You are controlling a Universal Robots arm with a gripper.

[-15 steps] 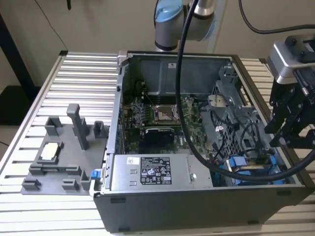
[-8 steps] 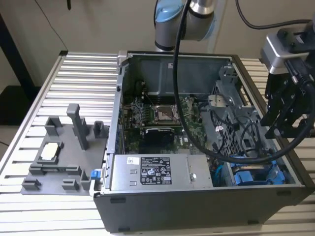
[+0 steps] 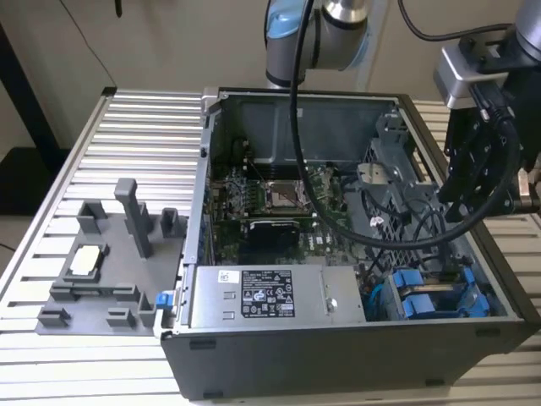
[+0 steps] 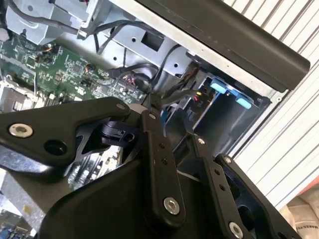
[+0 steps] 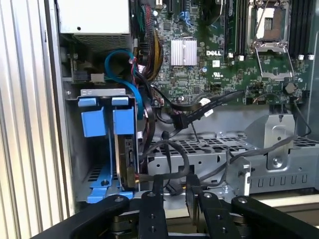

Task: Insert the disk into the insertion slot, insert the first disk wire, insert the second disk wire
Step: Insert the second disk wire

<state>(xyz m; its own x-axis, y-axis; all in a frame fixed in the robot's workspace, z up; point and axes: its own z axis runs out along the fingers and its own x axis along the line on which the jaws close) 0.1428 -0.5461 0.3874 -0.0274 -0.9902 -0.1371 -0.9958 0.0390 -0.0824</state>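
Hand [image 5: 174,185] hung above the black wires [image 5: 172,152]. I couldn't tell whether it was pinched on one or merely drawn narrow. Just beyond, the disk [image 5: 124,127] stood on edge in the insertion slot [image 5: 102,92], blue carrier outward. I judged it seated, ready for wiring. Motherboard [image 5: 199,55] lay farther back.

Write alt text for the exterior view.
A robot arm's hand hangs over the open computer case, near the blue-fitted drive bay at the exterior view's right. A grey parts tray lies on the slatted table at the exterior view's left.
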